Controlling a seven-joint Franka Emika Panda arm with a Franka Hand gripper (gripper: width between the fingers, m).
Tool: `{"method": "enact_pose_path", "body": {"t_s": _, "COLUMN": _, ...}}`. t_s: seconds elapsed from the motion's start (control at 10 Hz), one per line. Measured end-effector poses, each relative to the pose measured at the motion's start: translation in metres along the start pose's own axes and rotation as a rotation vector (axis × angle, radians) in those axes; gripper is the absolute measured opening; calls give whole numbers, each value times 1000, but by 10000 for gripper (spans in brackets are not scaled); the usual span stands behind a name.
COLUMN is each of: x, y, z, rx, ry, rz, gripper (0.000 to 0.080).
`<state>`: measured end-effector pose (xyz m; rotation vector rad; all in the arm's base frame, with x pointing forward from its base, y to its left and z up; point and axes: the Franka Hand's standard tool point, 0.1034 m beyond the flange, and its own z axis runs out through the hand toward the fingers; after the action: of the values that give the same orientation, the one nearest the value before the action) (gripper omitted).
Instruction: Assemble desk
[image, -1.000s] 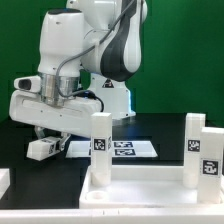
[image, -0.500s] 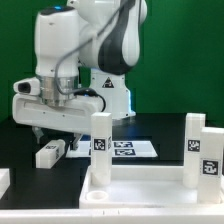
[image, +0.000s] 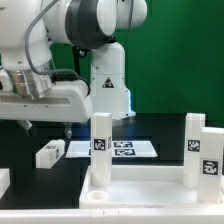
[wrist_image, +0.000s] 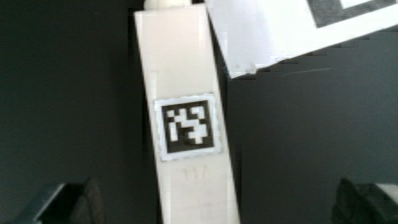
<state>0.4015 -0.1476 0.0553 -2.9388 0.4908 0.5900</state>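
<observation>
The desk's tabletop panel (image: 140, 190) lies at the front of the exterior view with three white tagged legs standing in it, one (image: 100, 145) at its left and two (image: 196, 150) at its right. A fourth leg (image: 50, 152) lies flat on the black table, left of the marker board (image: 128, 148). My gripper (image: 46, 128) hangs open and empty just above this lying leg. In the wrist view the leg (wrist_image: 185, 120) runs lengthwise between my spread fingertips (wrist_image: 64, 204), apart from both, and my gripper (wrist_image: 214, 206) holds nothing.
The marker board's corner shows in the wrist view (wrist_image: 285, 30), beside the leg's far end. A white part's edge (image: 4, 180) sits at the exterior view's far left. The robot base (image: 108, 95) stands behind the marker board.
My gripper has let go of the leg, which now lies on the table, and the arm has risen and swung toward the exterior view's left.
</observation>
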Motion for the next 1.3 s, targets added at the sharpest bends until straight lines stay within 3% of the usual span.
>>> {"method": "enact_pose_path", "body": {"t_s": 0.1, "x": -4, "y": -2, "z": 2, "rx": 14, "ry": -74, "rz": 4, "gripper": 649}}
{"method": "enact_pose_path", "body": {"t_s": 0.3, "x": 4, "y": 1, "z": -1, "rx": 27, "ry": -172, "rz": -24, "gripper": 649}}
{"method": "enact_pose_path", "body": {"t_s": 0.5, "x": 24, "y": -5, "z": -3, "rx": 53, "ry": -281, "rz": -75, "gripper": 649}}
{"method": "enact_pose_path", "body": {"t_s": 0.7, "x": 18, "y": 0, "z": -1, "rx": 53, "ry": -409, "rz": -55, "gripper": 649}}
{"method": "enact_pose_path", "body": {"t_s": 0.9, "x": 19, "y": 10, "z": 9, "rx": 33, "ry": -504, "rz": 57, "gripper": 649}}
{"method": "enact_pose_path", "body": {"t_s": 1.1, "x": 26, "y": 10, "z": 12, "rx": 34, "ry": -633, "rz": 121, "gripper": 649}}
{"method": "enact_pose_path", "body": {"t_s": 1.3, "x": 31, "y": 10, "z": 22, "rx": 22, "ry": -634, "rz": 161, "gripper": 649}}
